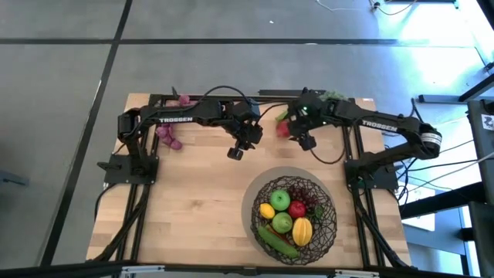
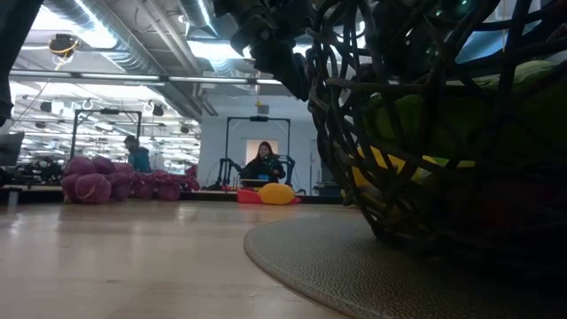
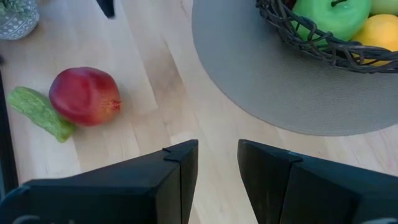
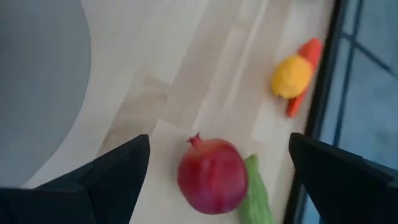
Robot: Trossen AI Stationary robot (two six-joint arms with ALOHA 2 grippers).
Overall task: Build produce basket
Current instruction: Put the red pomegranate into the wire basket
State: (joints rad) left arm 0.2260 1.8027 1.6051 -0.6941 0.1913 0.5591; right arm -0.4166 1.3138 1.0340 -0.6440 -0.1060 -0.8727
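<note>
The dark woven basket stands on a round grey mat at the near right. It holds green apples, a red apple, yellow lemons and a cucumber. A red pomegranate-like fruit lies on the table at the far middle, with a green pod against it. My right gripper is open above this fruit, with a finger on either side and apart from it. My left gripper is open and empty over bare wood between the fruit and the basket.
Purple grapes lie at the far left by the left arm's base. A yellow lemon and an orange-red carrot lie near the table's far edge. A small potted plant stands nearby. People show in the room behind.
</note>
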